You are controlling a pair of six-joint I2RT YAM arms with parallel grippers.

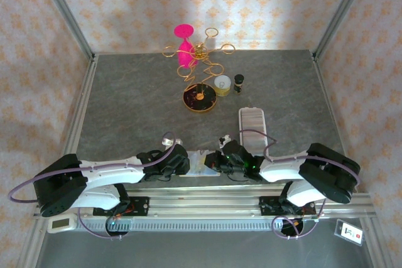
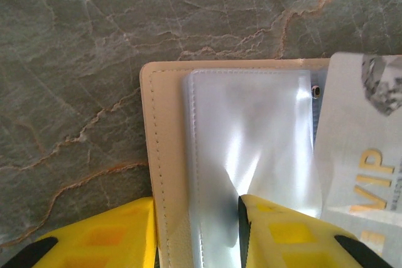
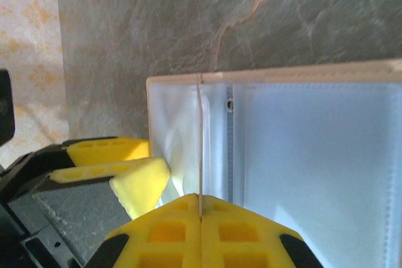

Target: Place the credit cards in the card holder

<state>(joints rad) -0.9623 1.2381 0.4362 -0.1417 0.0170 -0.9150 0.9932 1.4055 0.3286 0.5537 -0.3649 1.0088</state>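
The cream card holder lies open near the table's front edge, its clear plastic sleeves facing up. My left gripper is part open over the holder's left flap, cover and one sleeve in view between the yellow fingers. A pale grey credit card with gold "VIP" lettering stands near the holder's middle fold. In the right wrist view this credit card is seen edge-on, and my right gripper is shut on it above the sleeves. The left gripper's fingers lie beside it. Both grippers meet over the holder: left gripper, right gripper.
A long white ridged tray lies just behind the right arm. Farther back stand a gold wire stand on a dark round base, a pink goblet, a small cup and a dark bottle.
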